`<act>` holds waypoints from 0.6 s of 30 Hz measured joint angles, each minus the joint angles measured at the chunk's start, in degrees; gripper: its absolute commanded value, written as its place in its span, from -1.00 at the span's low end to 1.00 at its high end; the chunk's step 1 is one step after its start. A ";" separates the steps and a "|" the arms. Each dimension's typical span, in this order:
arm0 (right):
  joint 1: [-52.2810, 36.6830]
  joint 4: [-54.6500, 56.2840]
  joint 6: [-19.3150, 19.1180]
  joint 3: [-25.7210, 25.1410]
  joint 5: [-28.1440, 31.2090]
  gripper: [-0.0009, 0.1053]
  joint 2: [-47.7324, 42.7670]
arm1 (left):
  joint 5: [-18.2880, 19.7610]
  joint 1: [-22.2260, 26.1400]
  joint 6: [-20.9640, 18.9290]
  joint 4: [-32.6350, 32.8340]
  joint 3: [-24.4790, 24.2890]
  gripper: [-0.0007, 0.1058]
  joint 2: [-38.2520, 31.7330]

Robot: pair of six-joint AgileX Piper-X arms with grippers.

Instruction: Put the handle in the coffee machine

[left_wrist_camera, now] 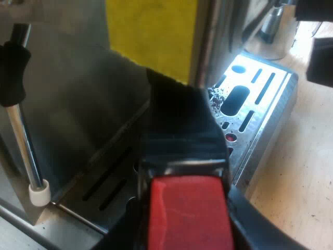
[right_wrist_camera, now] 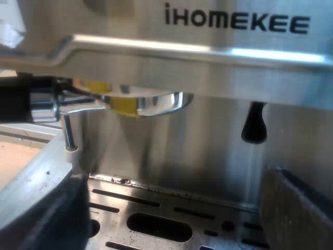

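Observation:
The holder's dark handle [left_wrist_camera: 179, 122] with its red end [left_wrist_camera: 187, 213] runs from my left gripper [left_wrist_camera: 188, 208] up toward the machine's front, over the drip tray [left_wrist_camera: 260, 112]. My left gripper is shut on the handle near the red end. The holder's metal bowl [right_wrist_camera: 158, 103] sits right under the brew head of the espresso machine [right_wrist_camera: 237, 23], its handle [right_wrist_camera: 18, 104] sticking out sideways. My right gripper [right_wrist_camera: 171, 224] is open in front of the drip tray [right_wrist_camera: 156, 208], nothing between its fingers [right_wrist_camera: 299, 208].
A steam wand [left_wrist_camera: 23, 140] with a black grip and white tip hangs over the tray's end. A black knob [right_wrist_camera: 255, 125] hangs from the machine's front. A yellow patch [left_wrist_camera: 151, 36] shows above the holder. A metal jug [left_wrist_camera: 273, 26] stands beyond the tray on the wooden table [left_wrist_camera: 302, 172].

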 measured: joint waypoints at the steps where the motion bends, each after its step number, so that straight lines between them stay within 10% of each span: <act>1: -0.06 -0.02 0.00 0.00 -0.17 0.12 0.18 | 0.00 0.00 0.00 0.00 0.00 -0.98 0.00; 18: -1.47 -28.43 -10.37 -0.16 -1.35 -0.30 17.18 | 0.00 0.00 2.09 -0.23 0.00 -0.98 0.00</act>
